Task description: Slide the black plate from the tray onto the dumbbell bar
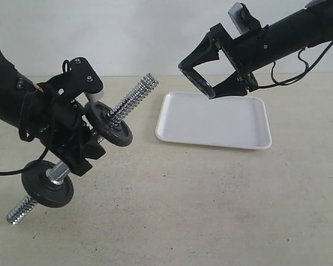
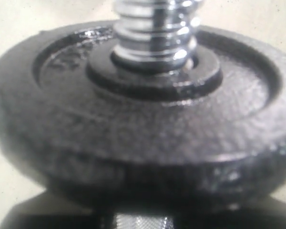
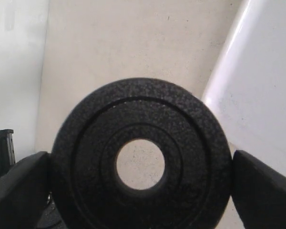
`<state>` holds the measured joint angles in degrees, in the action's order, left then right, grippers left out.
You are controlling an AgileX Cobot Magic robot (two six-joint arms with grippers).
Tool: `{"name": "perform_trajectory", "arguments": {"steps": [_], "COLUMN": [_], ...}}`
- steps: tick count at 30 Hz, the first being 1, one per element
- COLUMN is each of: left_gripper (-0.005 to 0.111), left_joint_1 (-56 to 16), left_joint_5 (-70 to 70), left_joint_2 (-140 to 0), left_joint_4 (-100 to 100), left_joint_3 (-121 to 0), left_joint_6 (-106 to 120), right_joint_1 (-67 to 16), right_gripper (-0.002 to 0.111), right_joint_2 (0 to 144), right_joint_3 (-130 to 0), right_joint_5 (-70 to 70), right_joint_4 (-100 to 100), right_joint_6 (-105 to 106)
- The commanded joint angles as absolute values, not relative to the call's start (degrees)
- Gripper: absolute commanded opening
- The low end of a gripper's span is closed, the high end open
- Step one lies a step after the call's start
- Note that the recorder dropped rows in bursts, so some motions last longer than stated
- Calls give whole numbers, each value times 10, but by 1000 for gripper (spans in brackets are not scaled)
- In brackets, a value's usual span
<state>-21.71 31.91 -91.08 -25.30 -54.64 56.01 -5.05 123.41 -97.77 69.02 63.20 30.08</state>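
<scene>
Right wrist view is showing right jaws, wide apart, pinching the black plate; only exterior's showing left jaws clamping the dumbbell bar, 9 o'clock.

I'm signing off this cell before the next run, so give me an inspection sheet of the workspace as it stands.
surface: beige table, lightly speckled.
job's things: black plate held in the air near the white tray's corner; dumbbell bar tilted off the table, carrying two discs.
clutter: nothing seen.
grippers: left gripper shut on the bar's middle; right gripper shut on the plate's rim.
cables: black cables hang from both arms.
surroundings: plain pale wall.
</scene>
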Motion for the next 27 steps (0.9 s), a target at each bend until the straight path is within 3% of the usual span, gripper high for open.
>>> {"name": "perform_trajectory", "arguments": {"steps": [1, 27], "left_gripper": [4, 4], "left_joint_1": [-219, -220], "left_joint_5": [246, 191], "left_joint_2": [-902, -938], "left_joint_4": [-297, -365], "left_joint_3": [-566, -566], "left_joint_6": [564, 622], "right_joint_1": [-46, -105], "right_gripper": [0, 0], "right_joint_2": [1217, 1217], "right_joint_3": [-984, -984], "right_joint_5": [700, 700], "right_joint_4": [671, 714], "right_joint_6": [282, 261]}}
